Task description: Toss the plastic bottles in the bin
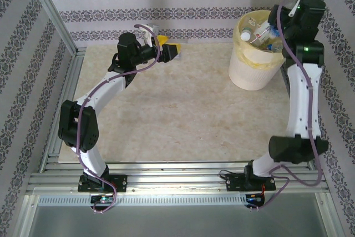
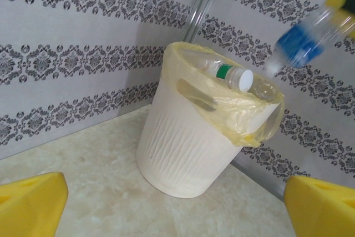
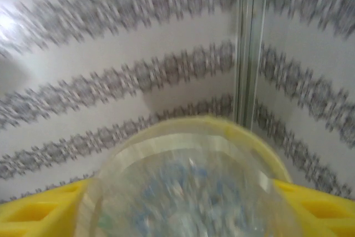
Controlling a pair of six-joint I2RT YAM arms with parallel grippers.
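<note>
The bin (image 1: 250,69), a pale-yellow bucket with a yellow liner, stands at the far right of the table and holds several plastic bottles (image 1: 259,30). In the left wrist view a clear bottle with a green label and white cap (image 2: 227,74) lies at the rim of the bin (image 2: 183,148). A blue-labelled bottle (image 2: 304,41), blurred, hangs above that rim beside a yellow finger. My right gripper (image 3: 182,195) points nearly level over the bin, with that bottle (image 3: 194,170) between its yellow fingers (image 3: 39,212); blur hides the grip. My left gripper (image 1: 169,48) (image 2: 176,206) is open and empty at the back of the table.
Patterned walls close the table at the back and both sides, and a metal post (image 3: 249,43) runs up the corner behind the bin. The beige tabletop (image 1: 177,115) stretches between the two arms.
</note>
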